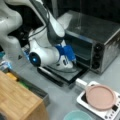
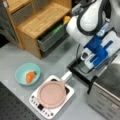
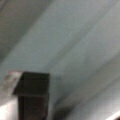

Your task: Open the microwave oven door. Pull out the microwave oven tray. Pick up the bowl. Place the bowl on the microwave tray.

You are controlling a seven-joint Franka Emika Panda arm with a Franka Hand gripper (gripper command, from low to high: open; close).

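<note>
Here, in a front view, the bowl (image 2: 27, 74), pale teal with something orange inside, is sitting well left of the gripper (image 2: 88, 59), which is being held low over the opened door (image 2: 82, 73) beside the oven (image 2: 106, 92). Whether the jaws are spread cannot be told.

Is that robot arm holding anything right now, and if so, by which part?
Yes, most likely something between the jaws of its gripper, though what it is cannot be told. The gripper is low over the opened microwave oven door, at the oven's mouth, but its jaws are hidden. The bowl sits untouched on the table.
</note>
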